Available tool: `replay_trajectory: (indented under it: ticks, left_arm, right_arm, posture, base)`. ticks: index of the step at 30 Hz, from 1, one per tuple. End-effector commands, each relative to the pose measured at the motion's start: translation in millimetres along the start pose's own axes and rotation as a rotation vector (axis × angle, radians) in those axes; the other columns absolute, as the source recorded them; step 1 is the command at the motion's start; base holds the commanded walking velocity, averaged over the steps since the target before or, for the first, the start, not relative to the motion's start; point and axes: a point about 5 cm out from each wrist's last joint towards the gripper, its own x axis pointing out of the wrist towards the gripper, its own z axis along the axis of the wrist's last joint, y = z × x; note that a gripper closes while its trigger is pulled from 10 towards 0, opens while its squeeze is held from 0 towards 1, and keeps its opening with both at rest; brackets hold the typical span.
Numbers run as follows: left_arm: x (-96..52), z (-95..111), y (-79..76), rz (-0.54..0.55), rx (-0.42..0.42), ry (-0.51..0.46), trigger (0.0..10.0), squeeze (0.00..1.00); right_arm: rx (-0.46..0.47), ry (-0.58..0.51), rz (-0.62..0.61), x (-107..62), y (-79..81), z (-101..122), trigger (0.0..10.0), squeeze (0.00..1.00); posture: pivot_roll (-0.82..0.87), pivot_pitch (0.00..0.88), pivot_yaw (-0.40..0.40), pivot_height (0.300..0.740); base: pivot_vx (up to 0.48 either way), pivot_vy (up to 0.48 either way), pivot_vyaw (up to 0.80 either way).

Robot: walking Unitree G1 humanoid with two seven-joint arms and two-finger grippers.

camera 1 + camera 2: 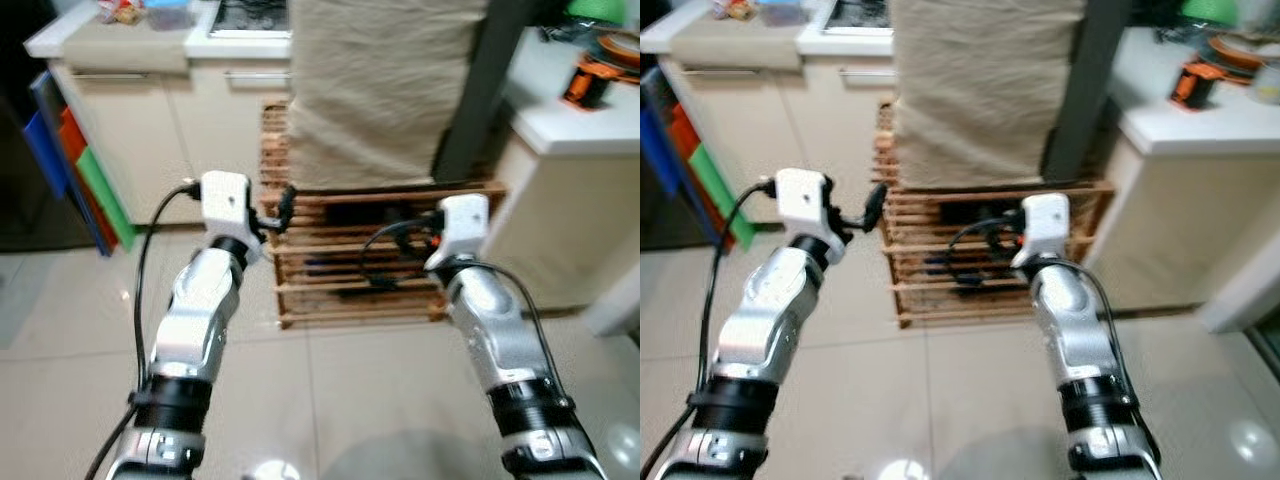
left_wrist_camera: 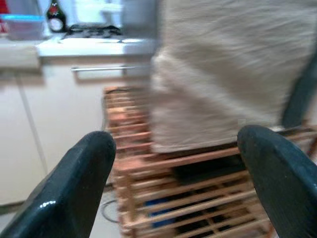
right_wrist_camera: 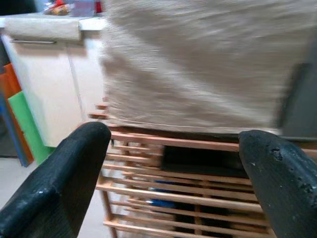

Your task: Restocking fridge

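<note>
Head view: left claw [image 2: 173, 163] and right claw [image 3: 173, 163] both spread wide, empty, short of slatted wooden crate [image 1: 340, 270].

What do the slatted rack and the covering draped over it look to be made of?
The slatted rack looks like unpainted, reddish-brown wood: thin parallel slats with open gaps. The covering looks like coarse beige woven cloth, perhaps linen or burlap: it hangs in soft creases with a matte, ribbed texture. Blur leaves the exact weave open.
</note>
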Motion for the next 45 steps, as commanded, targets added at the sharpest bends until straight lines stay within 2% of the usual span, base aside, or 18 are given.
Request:
replay_trajectory:
  ticks: [1, 11, 14, 29, 33, 38, 45]
  left_arm:
    - [2.1, 1, 1.8, 0.009, 0.005, 0.001, 10.0, 0.00]
    - [3.3, 1, 2.7, 0.009, 0.005, 0.003, 10.0, 0.00]
    - [3.1, 0, 3.9, 0.001, -0.002, 0.007, 10.0, 0.00]
    - [1.7, -4, 6.6, 0.000, 0.003, 0.032, 10.0, 0.00]
    - [-1.0, 1, -0.9, -0.068, -0.019, -0.012, 10.0, 0.00]
    - [-2.6, 9, -3.6, -0.124, 0.016, -0.041, 10.0, 0.00]
    - [-1.7, 9, -9.8, -0.168, 0.011, -0.046, 10.0, 0.00]
  right_arm:
    - [-0.022, -0.035, 0.023, -1.6, 5.0, 5, 10.0, 0.00]
    - [-0.026, -0.033, 0.004, -3.1, 0.3, 3, 10.0, 0.00]
    - [-0.026, -0.032, -0.001, -3.5, 0.5, 2, 10.0, 0.00]
    - [-0.034, -0.054, -0.052, -9.9, -7.5, 3, 10.0, 0.00]
    - [-0.014, -0.093, -0.132, -16.9, -20.8, 6, 10.0, 0.00]
    - [0.012, -0.118, -0.239, -27.1, -38.8, 7, 10.0, 0.00]
    - [0.021, -0.105, -0.247, -22.6, -37.2, 3, 10.0, 0.00]
  posture:
    - [-0.13, 0.000, 0.008, 0.740]
    - [-0.12, 0.000, 0.013, 0.740]
    - [-0.12, 0.000, 0.014, 0.740]
    - [-0.13, 0.016, 0.012, 0.740]
    - [-0.13, 0.021, 0.011, 0.740]
    - [-0.12, 0.018, 0.009, 0.740]
    - [-0.11, 0.000, 0.016, 0.740]
  base:
    - [0.382, 0.289, 0.00]
    - [0.383, 0.289, 0.00]
    - [0.000, 0.450, 0.00]
    - [0.000, 0.480, -0.77]
    - [0.000, 0.480, -0.76]
    - [0.000, 0.480, -0.75]
    - [0.000, 0.480, -0.74]
